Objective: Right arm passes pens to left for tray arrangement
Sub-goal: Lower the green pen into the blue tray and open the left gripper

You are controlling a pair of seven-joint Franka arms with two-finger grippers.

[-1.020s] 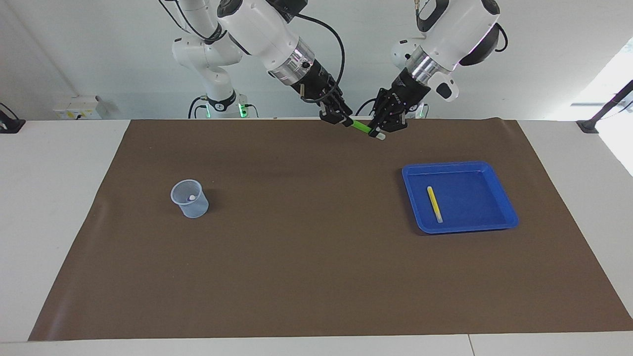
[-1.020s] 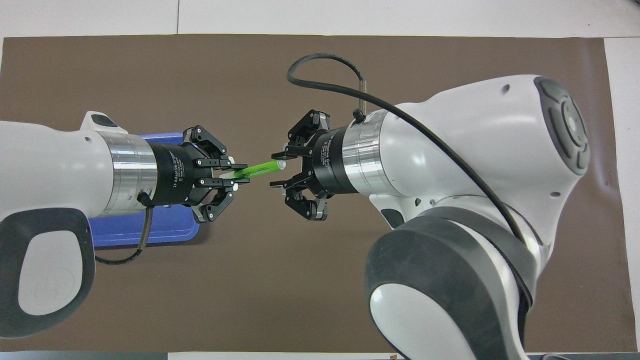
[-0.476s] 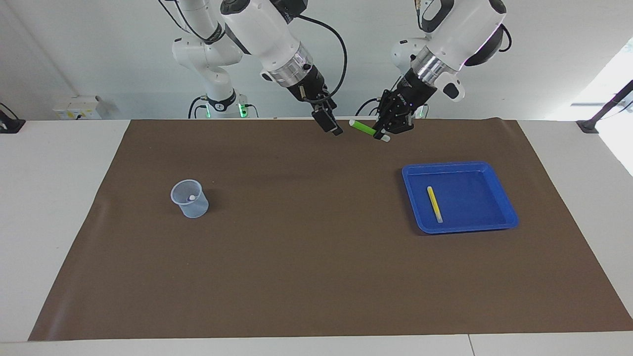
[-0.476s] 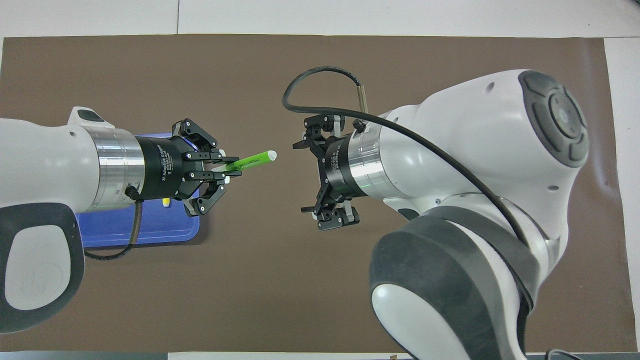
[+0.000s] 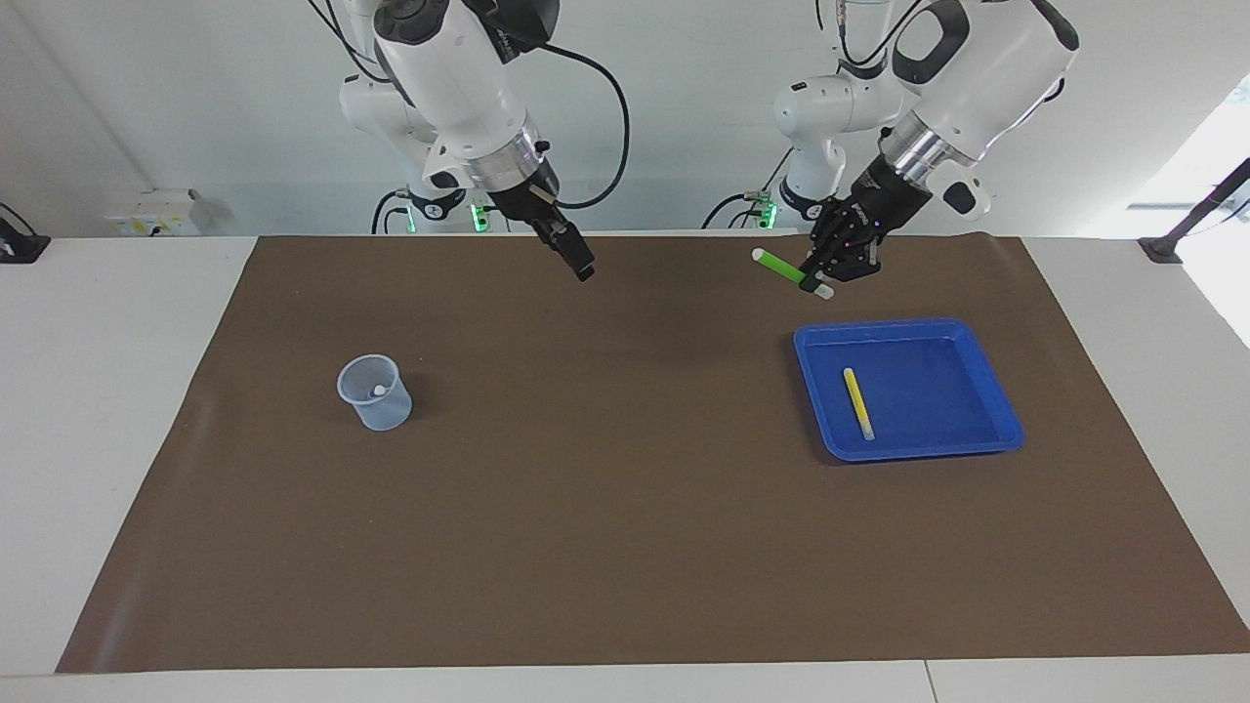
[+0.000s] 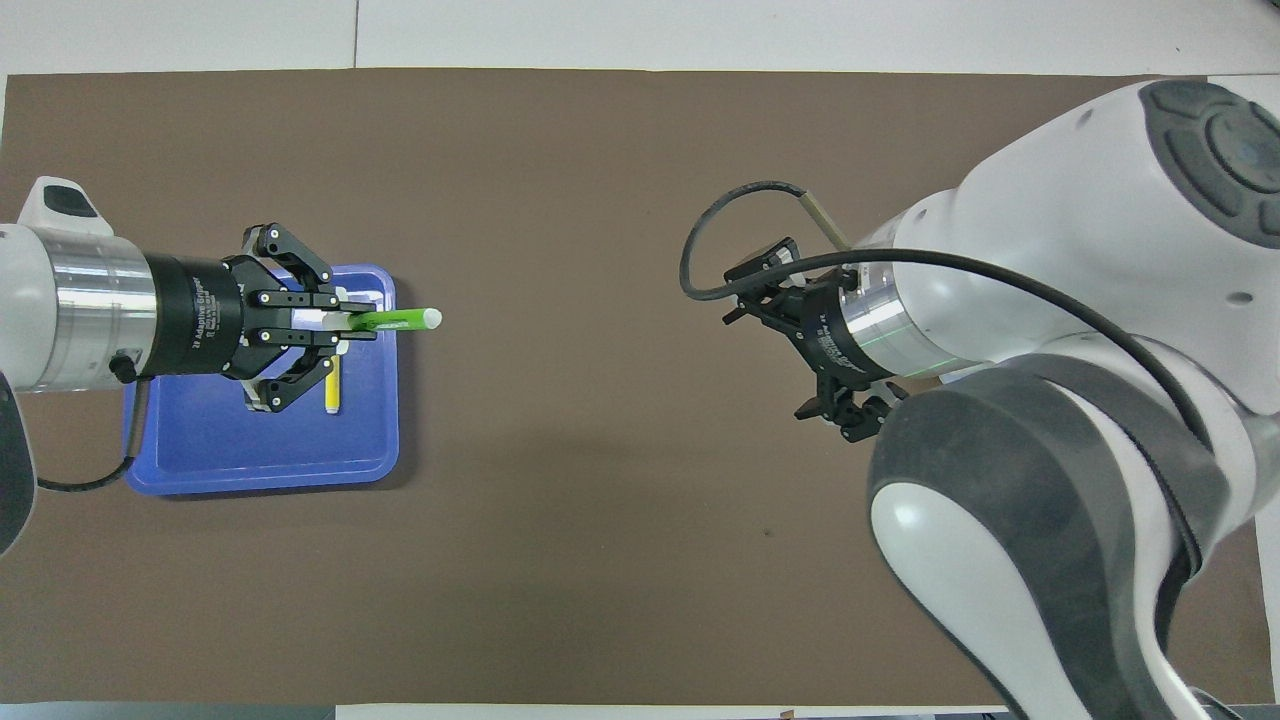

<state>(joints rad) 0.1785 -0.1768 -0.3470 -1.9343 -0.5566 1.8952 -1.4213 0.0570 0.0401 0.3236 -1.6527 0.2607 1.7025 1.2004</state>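
**Green pen in the left gripper, tray below and ahead**

Your left gripper (image 5: 828, 277) is clamped on the green pen (image 5: 779, 265) near its whitish cap end, up in the air over the brown mat (image 5: 605, 527) beside the blue tray (image 5: 996, 430). In the facing view the pen's long axis runs from about 10 o'clock to 4 o'clock, its free green end pointing toward the table's middle. The tray lies at roughly 5 o'clock from the jaws in that view, so my read is that you need to carry the pen that way and down before letting go.

The yellow pen (image 5: 858, 402) already lies flat inside the tray, running nearly 12 to 6 o'clock; lay the green one beside it, not across it.

Your right gripper (image 5: 578, 264) hangs with its fingers spread wide and nothing in them, over the mat well apart from the pen. The left arm is plainly the nearer one to the tray.

The overhead view puts the left gripper over the tray's corner; only the facing view shows it raised and short of the rim. The translucent cup (image 5: 374, 392) shows only in the facing view, with something small and whitish inside.
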